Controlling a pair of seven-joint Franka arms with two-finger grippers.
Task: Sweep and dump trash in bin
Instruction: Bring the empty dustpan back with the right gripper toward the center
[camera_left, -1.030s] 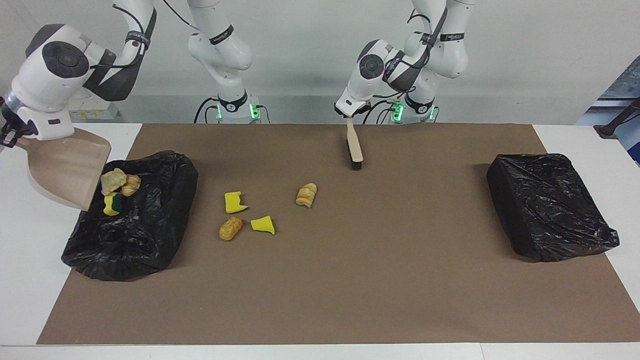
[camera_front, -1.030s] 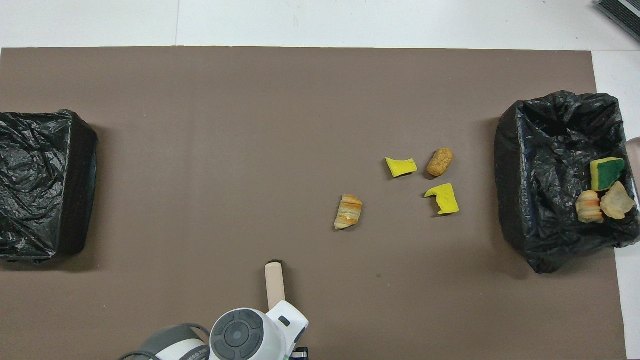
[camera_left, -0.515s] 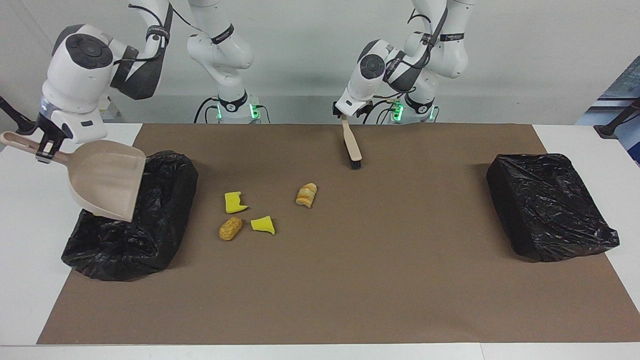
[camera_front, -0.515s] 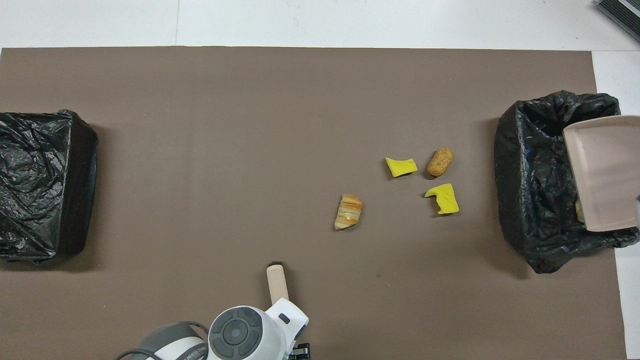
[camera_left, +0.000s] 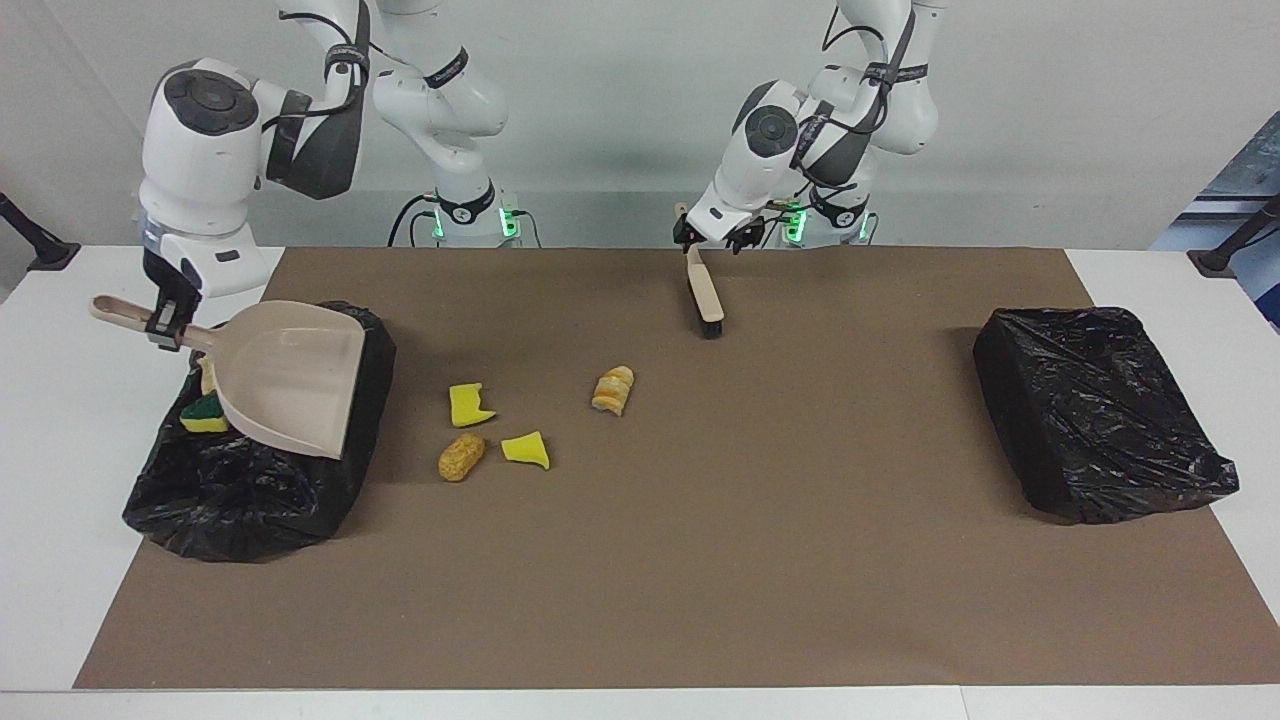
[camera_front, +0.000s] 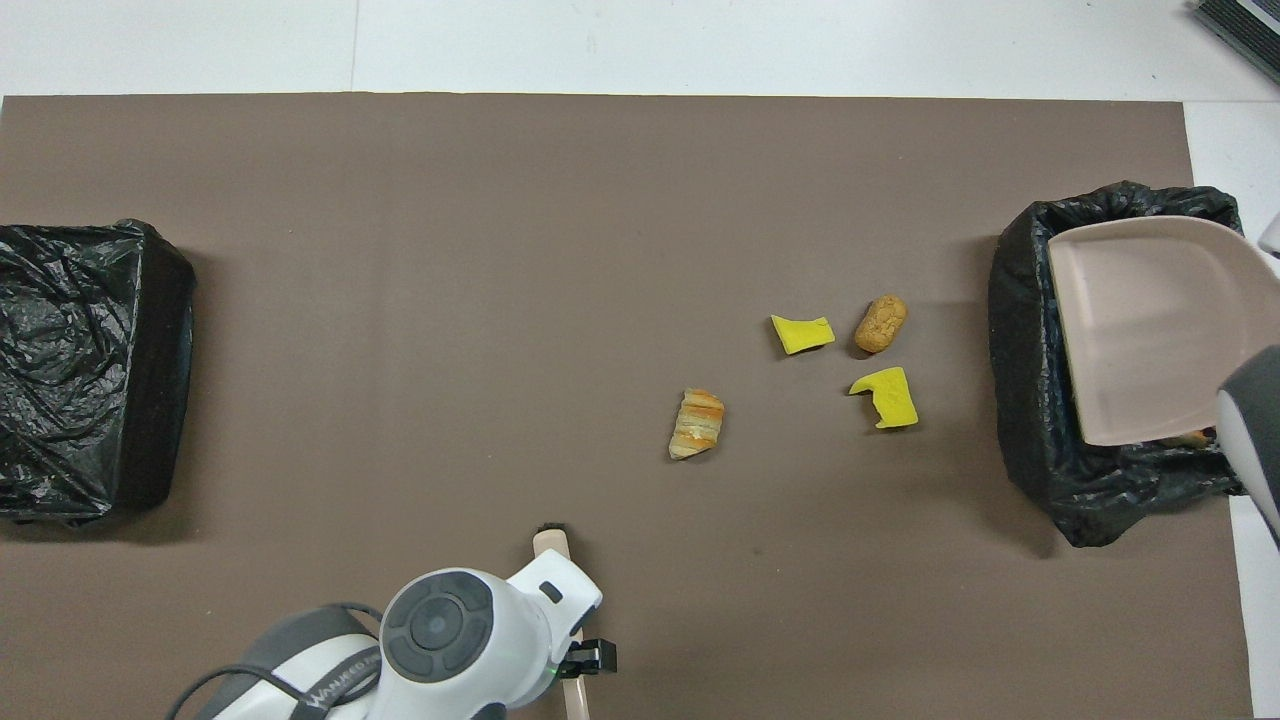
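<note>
Bearings: clock positions are read on the facing view, from the middle of the brown mat (camera_left: 700, 560).
Bagged bin, nine o'clock: a black-lined bin (camera_left: 250, 490) is set at the right arm's end of the mat. A green-backed sponge scrap (camera_left: 205, 412) and a pale chunk (camera_left: 207, 378) are seen in it; the rest is hidden under the dustpan (camera_left: 290, 385).
Second bin, three o'clock: a black-bagged bin (camera_left: 1100, 410) is set at the left arm's end; its contents cannot be told.
Right gripper (camera_left: 165, 325): its jaws are clamped on the dustpan handle, and the pan is held tilted over the nine o'clock bin.
Left gripper (camera_left: 700, 232): its jaws are parted over the handle end of the brush (camera_left: 706, 295), which lies at twelve o'clock. Contact cannot be told.
Trash on the mat, ten o'clock: two yellow scraps (camera_left: 470, 405) (camera_left: 526, 450), a brown lump (camera_left: 461, 456) and a striped bread lump (camera_left: 612, 390) lie between the nine o'clock bin and the brush.
</note>
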